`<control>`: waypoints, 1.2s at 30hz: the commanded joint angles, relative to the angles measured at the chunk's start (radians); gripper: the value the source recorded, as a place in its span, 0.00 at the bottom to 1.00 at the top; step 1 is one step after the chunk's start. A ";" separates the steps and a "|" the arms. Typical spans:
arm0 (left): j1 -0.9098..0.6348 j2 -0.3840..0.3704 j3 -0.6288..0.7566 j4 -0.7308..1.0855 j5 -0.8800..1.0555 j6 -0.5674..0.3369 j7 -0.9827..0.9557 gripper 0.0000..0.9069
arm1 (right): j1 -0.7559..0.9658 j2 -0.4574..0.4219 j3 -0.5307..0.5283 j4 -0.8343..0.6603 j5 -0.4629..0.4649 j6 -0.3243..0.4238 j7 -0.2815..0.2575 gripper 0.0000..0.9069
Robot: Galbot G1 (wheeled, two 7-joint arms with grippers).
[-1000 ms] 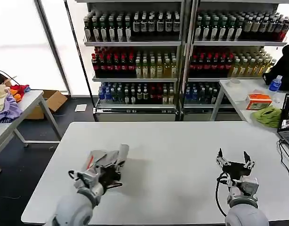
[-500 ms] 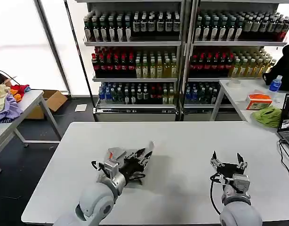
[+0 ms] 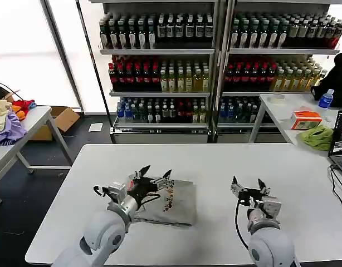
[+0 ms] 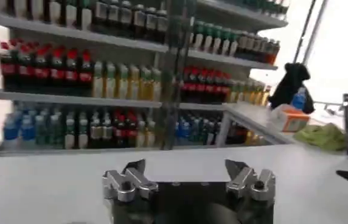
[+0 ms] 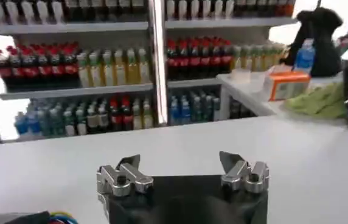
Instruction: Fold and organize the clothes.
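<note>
Left gripper [image 3: 154, 173], jaws spread and empty, hovers over the folded grey T-shirt's [image 3: 174, 201] ten o'clock corner on the white table [image 3: 215, 161], probably letting it settle flat, while the right gripper [image 3: 247, 183] moves left, open, toward the shirt from three o'clock.

The light grey T-shirt [image 3: 174, 201] lies folded into a flat, roughly square bundle on the tabletop [image 3: 215, 167], left of centre toward the near edge, multicoloured print facing up.
</note>
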 commanded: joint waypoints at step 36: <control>0.140 0.057 -0.227 0.010 0.070 0.072 -0.075 1.00 | 0.309 -0.054 -0.416 -0.262 0.488 -0.009 0.111 0.17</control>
